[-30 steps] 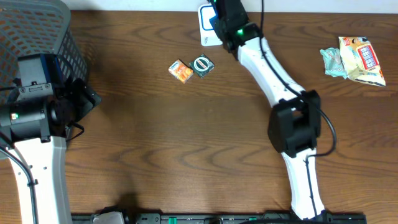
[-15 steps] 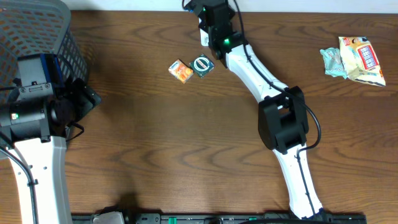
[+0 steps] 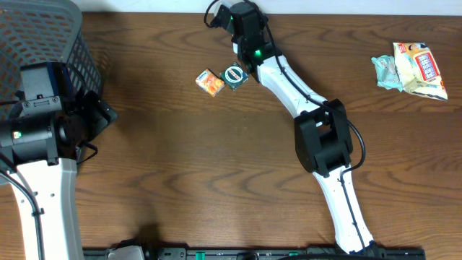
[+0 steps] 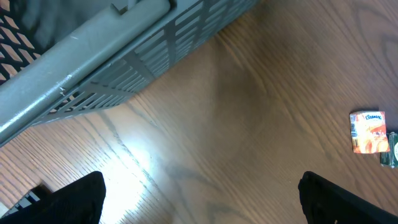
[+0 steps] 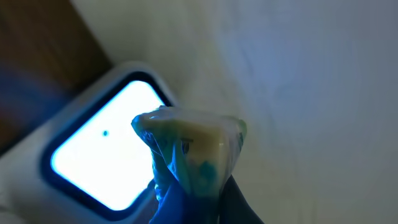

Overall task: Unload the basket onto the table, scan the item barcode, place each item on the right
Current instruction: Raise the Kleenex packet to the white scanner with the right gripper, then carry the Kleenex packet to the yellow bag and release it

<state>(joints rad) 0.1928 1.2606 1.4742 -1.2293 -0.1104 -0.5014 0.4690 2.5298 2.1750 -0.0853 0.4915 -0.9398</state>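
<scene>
The wrapped item (image 5: 189,146), a small clear-film packet with yellow and green inside, sits in the right wrist view pinched at its lower end by the right gripper (image 5: 191,190), whose jaws are clamped tight on it. It stands upright just in front of the scanner (image 5: 37,180), overlapping the right edge of its bright lit window (image 5: 99,155), with a pale wall behind.

From overhead, the right arm stretches across the wooden table (image 3: 180,166) to its far edge, and its own wrist hides the packet there. Just beside that arm lie an orange packet (image 3: 210,82) and a dark green packet with a white ring (image 3: 235,76), close together. A crumpled pale-green wrapper and a yellow snack bag (image 3: 411,68) lie side by side at the far right. A grey basket (image 3: 43,36) fills the far left corner, and the left arm waits beside it.

In the left wrist view, the left gripper (image 4: 202,202) hangs over bare wood with its jaws spread wide and nothing between them, near the basket's slatted wall.
</scene>
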